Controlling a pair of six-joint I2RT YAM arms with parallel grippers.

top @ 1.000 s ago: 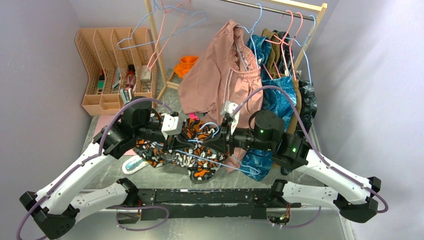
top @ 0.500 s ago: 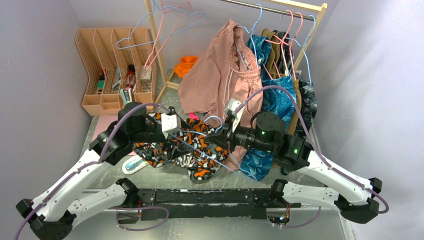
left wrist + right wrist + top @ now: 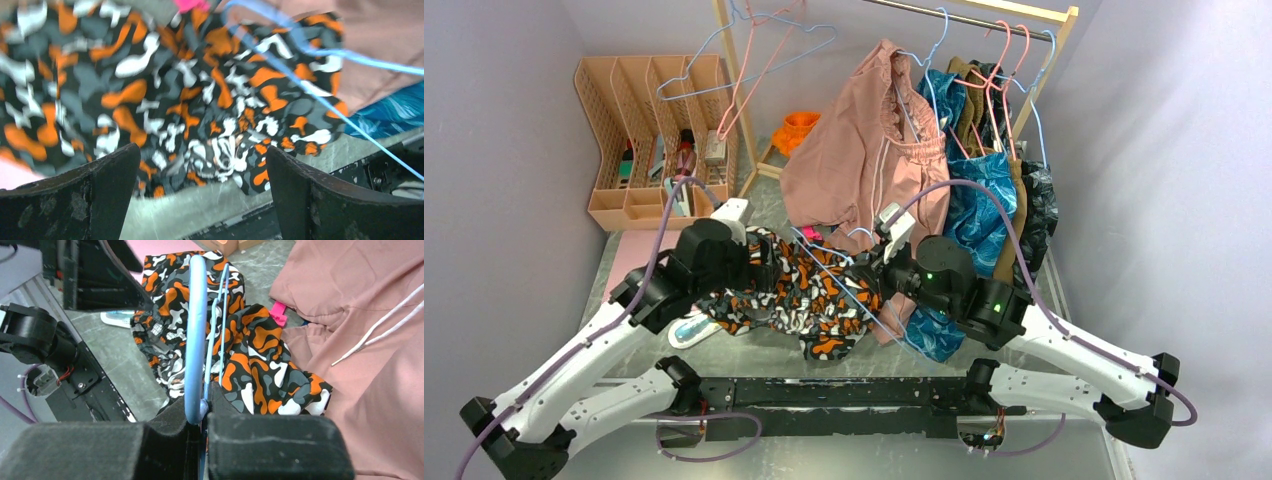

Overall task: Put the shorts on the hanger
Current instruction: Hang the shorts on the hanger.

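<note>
Shorts [image 3: 794, 295], one pair, one hanger [image 3: 194, 330]

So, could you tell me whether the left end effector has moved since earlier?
Yes. In the top view the left end effector has drawn back left, toward the peach organizer, and opened above the shorts.

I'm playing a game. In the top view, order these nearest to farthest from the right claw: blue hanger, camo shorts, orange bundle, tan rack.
1. Blue hanger, in the right claw.
2. Camo shorts, just left.
3. Orange bundle, at the back.
4. Tan rack, far back left.
</note>
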